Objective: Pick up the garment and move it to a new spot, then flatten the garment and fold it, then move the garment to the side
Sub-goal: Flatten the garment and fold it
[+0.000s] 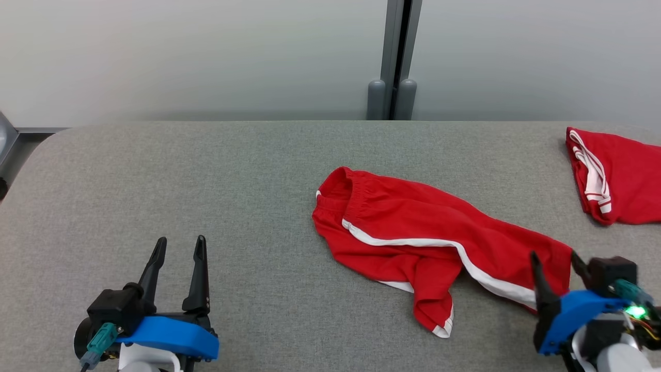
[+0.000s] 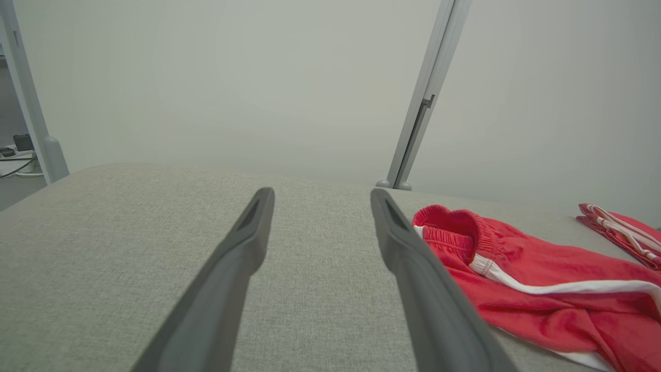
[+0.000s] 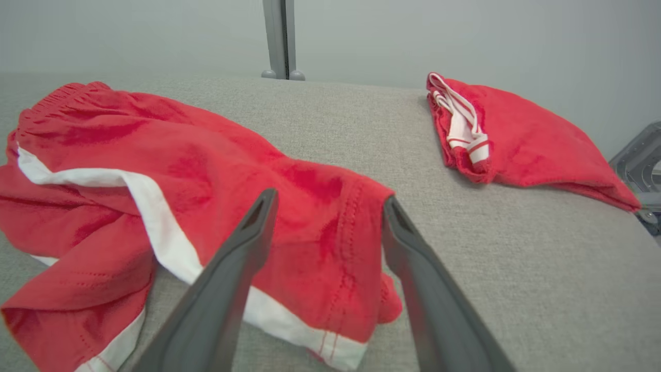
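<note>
Spotting garment (image 1: 413, 232) crumpled right of centre on table (image 1: 232, 170), stretching lengthwise from waistband (image 1: 351, 192) mid-table to hem (image 1: 562, 268) at near right. Poising right gripper (image 1: 553, 256) at that hem, jaws apart, gripping nothing. Parking left gripper (image 1: 182, 238) well apart leftward, jaws wide, empty. Judging right arm nearer.

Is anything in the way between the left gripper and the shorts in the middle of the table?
Nothing visible: only bare table lies between the open left gripper and the shorts. Another folded red garment lies apart at the far right.
</note>
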Controlling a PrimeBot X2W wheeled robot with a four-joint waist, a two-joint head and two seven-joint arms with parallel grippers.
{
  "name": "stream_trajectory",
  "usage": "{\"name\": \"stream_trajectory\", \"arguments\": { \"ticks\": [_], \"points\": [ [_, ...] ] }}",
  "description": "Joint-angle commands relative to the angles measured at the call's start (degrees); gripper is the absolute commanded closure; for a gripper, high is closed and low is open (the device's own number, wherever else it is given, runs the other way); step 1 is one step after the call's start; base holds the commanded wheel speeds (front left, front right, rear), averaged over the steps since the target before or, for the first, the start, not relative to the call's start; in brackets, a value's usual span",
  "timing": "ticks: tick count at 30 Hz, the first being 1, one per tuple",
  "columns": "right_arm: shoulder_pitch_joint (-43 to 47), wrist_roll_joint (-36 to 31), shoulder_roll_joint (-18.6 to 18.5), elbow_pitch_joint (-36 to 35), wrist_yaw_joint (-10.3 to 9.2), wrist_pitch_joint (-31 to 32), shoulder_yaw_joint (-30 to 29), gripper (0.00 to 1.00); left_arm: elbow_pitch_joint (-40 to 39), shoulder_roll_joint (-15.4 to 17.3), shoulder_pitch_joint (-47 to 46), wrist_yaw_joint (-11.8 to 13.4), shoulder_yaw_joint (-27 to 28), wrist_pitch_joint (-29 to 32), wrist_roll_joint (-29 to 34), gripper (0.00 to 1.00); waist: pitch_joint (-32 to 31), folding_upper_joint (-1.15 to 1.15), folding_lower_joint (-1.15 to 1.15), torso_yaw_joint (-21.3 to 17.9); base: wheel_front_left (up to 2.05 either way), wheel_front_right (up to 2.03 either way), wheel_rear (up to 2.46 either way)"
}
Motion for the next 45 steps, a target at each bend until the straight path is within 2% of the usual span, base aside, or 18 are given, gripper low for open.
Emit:
{"name": "stream_trajectory", "arguments": {
  "ticks": [1,5,10,16,23,32,39,45],
  "points": [
    [2.4,0.7,0.5,-2.4,0.01,-1.1,-1.9,0.00,0.0,0.1,0.2,0.1,0.5,-0.2,0.0,0.00,-0.1,0.00,0.00,-0.2,0.00,0.00,0.00],
    [5.4,1.5,1.0,-7.6,0.01,-3.4,-3.5,0.00,-0.1,0.4,0.8,0.2,1.3,-0.2,-0.1,0.00,-0.3,0.00,0.00,-1.0,0.00,0.00,0.00],
    [8.2,7.2,1.1,-11.9,0.01,-7.9,-2.5,0.00,-0.1,0.4,1.5,0.6,2.3,-0.2,0.3,0.00,-1.2,0.00,0.00,-2.0,0.00,0.00,0.00],
    [10.3,9.0,1.1,-13.5,0.01,-11.2,0.5,0.00,0.6,0.4,2.8,0.6,2.6,-0.2,0.8,0.00,-2.5,0.00,0.00,-3.1,0.00,0.00,0.00],
    [10.3,9.1,1.1,-13.4,0.01,-10.5,2.0,0.00,1.7,-0.2,2.0,0.5,1.5,0.2,0.8,0.00,-2.3,0.00,0.00,-3.6,0.00,0.00,0.00],
    [8.3,9.9,1.0,-13.3,0.01,-10.5,4.5,0.00,8.1,-1.7,-8.1,-1.5,-5.1,4.4,1.4,0.00,0.4,0.00,0.00,-5.2,0.00,0.00,0.00],
    [6.7,11.3,1.1,-12.4,0.01,-11.3,9.0,0.00,16.9,-2.3,-16.3,-2.2,-13.7,6.9,-0.1,0.00,3.7,0.00,0.00,-9.1,0.00,0.00,0.00],
    [5.4,12.3,1.0,-11.5,0.01,-12.1,11.1,0.00,22.8,0.5,-21.6,-2.2,-21.0,7.7,-2.3,0.00,6.1,0.00,0.00,-12.3,0.00,0.00,0.00]
  ]
}}
